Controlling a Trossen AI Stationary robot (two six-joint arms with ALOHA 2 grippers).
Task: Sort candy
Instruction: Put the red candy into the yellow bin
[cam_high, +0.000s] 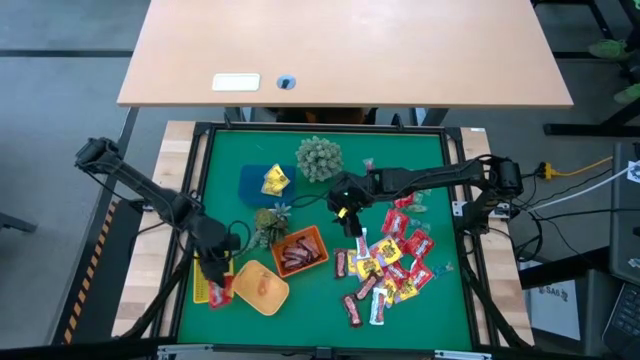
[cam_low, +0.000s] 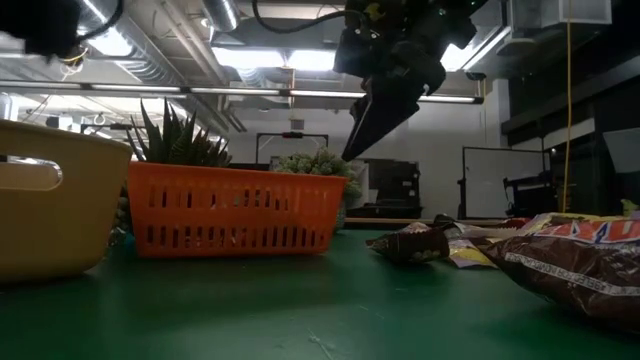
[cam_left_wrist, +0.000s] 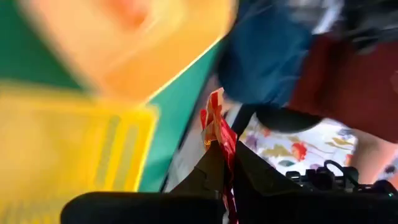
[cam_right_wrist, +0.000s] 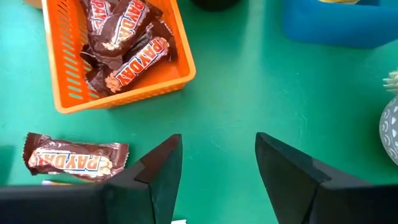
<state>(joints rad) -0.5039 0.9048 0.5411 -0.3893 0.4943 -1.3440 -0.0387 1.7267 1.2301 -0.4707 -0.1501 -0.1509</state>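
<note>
Clearly light, crinkly, slippery: red packet (cam_left_wrist: 217, 124) pinched in clenched left fingers (cam_left_wrist: 214, 163). Right fingers (cam_right_wrist: 160, 168) spread, empty; brown bar (cam_right_wrist: 74, 160) lying just beside them; best gripped mid-body.

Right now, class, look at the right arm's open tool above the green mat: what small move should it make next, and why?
Probably lower the right tool onto the loose brown PayDay bar beside the orange basket. Its fingers stand open and empty, the basket already holds matching bars, and this one lies closest on the mat.
</note>
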